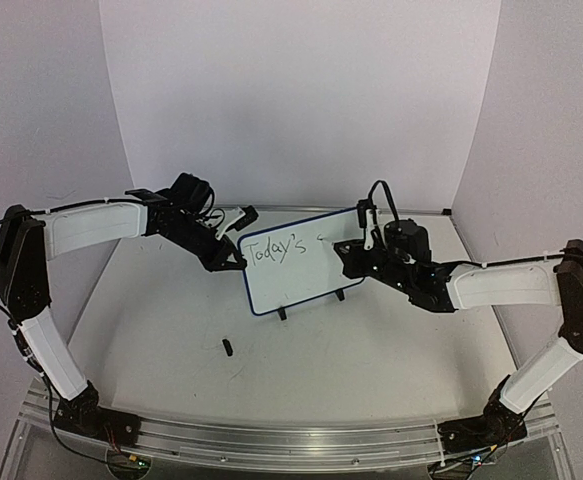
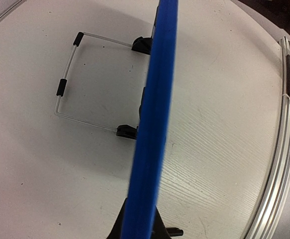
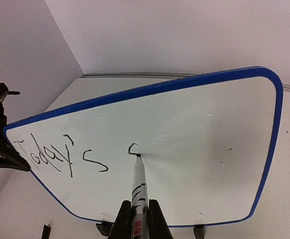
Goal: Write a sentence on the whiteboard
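Note:
The whiteboard (image 1: 301, 262) with a blue rim stands upright at the table's middle on black clip feet. The sentence (image 1: 276, 249) reads "Today's" plus a small curved stroke; it also shows in the right wrist view (image 3: 60, 154). My right gripper (image 3: 138, 219) is shut on a white marker (image 3: 139, 186) whose tip touches the board at the curved stroke (image 3: 133, 148). My left gripper (image 1: 233, 262) is shut on the board's left blue rim (image 2: 152, 129), seen edge-on in the left wrist view. The wire stand (image 2: 67, 84) lies behind the board.
A small black marker cap (image 1: 228, 347) lies on the table in front of the board. An aluminium rail (image 1: 291, 440) runs along the near edge. White backdrop walls (image 1: 301, 100) close off the back and sides.

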{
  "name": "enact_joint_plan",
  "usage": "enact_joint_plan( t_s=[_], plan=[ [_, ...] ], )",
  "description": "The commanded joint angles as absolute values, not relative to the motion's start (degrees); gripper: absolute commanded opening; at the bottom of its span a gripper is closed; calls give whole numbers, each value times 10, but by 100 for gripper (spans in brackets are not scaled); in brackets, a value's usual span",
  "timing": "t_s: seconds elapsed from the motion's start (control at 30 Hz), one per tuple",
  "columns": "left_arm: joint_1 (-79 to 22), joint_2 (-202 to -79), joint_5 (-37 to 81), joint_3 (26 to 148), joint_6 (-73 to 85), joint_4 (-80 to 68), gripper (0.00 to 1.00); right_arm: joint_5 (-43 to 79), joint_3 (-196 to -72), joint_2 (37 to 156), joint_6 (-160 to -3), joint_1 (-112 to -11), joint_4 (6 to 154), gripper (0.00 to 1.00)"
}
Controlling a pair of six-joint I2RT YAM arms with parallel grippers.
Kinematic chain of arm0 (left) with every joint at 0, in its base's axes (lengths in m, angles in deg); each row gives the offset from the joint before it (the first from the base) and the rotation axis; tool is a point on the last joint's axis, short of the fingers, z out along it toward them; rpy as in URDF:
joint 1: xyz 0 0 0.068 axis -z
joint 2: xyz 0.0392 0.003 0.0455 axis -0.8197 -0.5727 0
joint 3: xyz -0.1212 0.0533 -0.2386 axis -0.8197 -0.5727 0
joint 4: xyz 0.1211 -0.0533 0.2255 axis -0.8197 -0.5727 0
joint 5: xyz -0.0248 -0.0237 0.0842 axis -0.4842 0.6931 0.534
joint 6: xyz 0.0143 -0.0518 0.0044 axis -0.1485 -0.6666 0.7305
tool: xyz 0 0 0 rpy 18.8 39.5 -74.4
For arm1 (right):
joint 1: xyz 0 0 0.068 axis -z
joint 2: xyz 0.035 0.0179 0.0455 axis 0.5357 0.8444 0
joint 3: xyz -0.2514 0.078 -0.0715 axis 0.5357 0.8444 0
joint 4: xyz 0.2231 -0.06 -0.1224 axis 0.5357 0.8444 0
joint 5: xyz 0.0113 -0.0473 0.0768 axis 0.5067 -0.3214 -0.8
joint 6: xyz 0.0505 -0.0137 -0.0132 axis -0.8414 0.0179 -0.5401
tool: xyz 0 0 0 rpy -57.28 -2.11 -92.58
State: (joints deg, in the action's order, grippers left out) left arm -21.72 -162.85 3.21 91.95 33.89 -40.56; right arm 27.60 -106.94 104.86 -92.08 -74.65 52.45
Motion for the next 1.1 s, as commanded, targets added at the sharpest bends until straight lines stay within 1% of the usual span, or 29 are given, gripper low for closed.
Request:
enact_joint_plan(
  t_s=[0.0, 0.4, 1.07],
  plan=[
    [-213, -1651, 74, 923, 360, -434, 0, 317, -1069, 1039, -926, -744, 529, 0],
    [-212, -1651, 74, 923, 360, -435, 0, 312, -1061, 1041, -929, -744, 544, 0],
    [-212, -1652, 76, 923, 361, -435, 0, 237, -1067, 1039, -931, -744, 513, 0]
  ],
)
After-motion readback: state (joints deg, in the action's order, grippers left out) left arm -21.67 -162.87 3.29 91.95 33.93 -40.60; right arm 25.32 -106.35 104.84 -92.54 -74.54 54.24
